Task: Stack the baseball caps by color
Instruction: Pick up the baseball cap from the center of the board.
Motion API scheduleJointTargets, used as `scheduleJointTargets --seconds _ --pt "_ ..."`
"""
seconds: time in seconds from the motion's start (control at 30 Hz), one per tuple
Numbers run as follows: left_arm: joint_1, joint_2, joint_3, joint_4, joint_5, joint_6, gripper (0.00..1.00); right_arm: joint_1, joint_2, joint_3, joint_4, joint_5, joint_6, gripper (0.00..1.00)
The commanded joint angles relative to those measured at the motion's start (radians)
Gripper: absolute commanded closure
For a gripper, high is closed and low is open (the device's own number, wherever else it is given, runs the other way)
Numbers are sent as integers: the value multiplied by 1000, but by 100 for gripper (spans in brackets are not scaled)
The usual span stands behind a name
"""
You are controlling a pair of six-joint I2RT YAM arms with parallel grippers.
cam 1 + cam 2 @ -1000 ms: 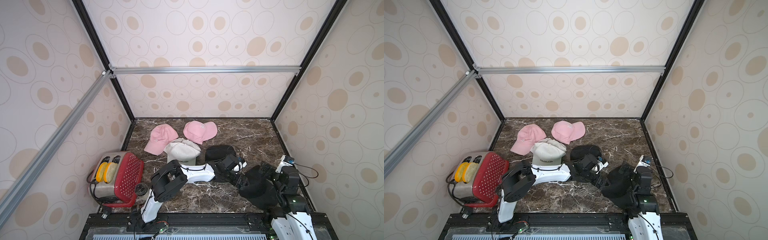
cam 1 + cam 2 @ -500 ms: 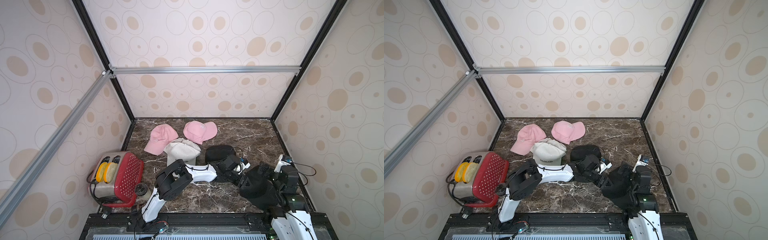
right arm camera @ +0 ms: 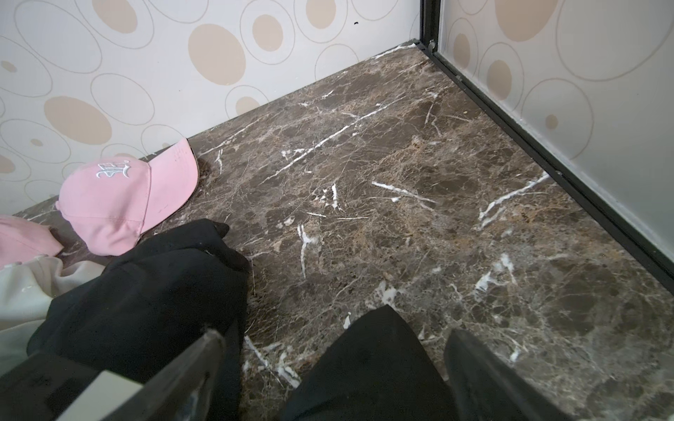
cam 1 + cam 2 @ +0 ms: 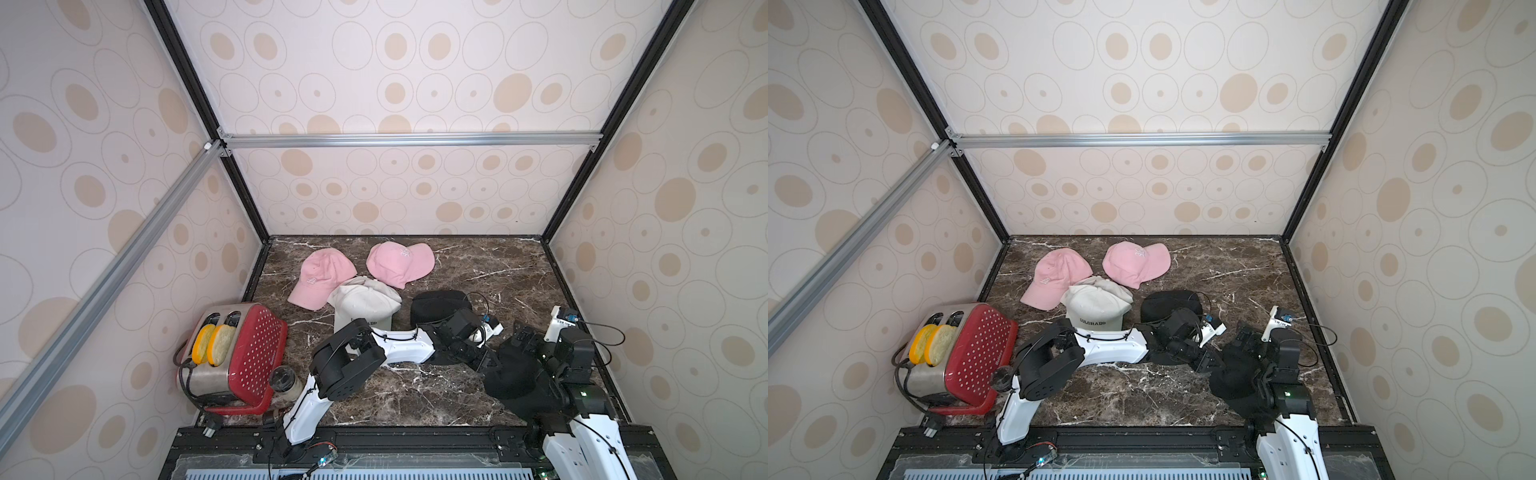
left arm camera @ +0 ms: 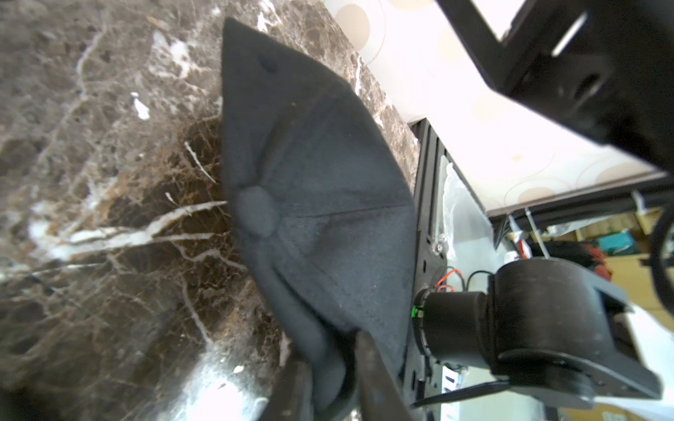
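Note:
Two pink baseball caps (image 4: pixel 322 276) (image 4: pixel 399 264) lie at the back of the marble floor. A white "COLORADO" cap (image 4: pixel 1096 309) sits in front of them, on more white fabric. One black cap (image 4: pixel 436 305) rests right of the white one. Another black cap (image 4: pixel 513 378) (image 5: pixel 321 182) sits at the front right. My left gripper (image 5: pixel 330 375) (image 4: pixel 486 361) is shut on its rim fabric. My right gripper (image 3: pixel 335 361) is open, its fingers (image 3: pixel 474 364) wide apart on either side of that cap's crown (image 3: pixel 368 364).
A toaster with a red perforated basket (image 4: pixel 245 353) stands at the front left, with a small jar (image 4: pixel 284 380) beside it. Patterned walls close in three sides. The right wall's black frame (image 3: pixel 547 164) runs close to my right arm.
My left jaws have closed from wide open onto the front black cap's rim. The left arm reached a little further right. The right arm has barely moved.

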Motion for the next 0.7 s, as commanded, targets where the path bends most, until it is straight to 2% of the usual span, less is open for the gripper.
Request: scheduleJointTargets --seconds 0.0,0.13,0.37,0.47,0.67 --pt "7 5 38 10 -19 25 100 -1 -2 40 -29 51 -3 0" --pt "7 -10 36 0 -43 33 100 -3 -3 59 -74 133 40 0" --pt "6 -34 36 -5 -6 76 100 -1 -2 70 -84 105 49 0" --pt "7 -64 52 -86 -48 147 100 -3 -19 84 -106 127 46 0" --pt "7 -79 158 -311 -82 289 100 -2 -55 114 -101 17 21 0"
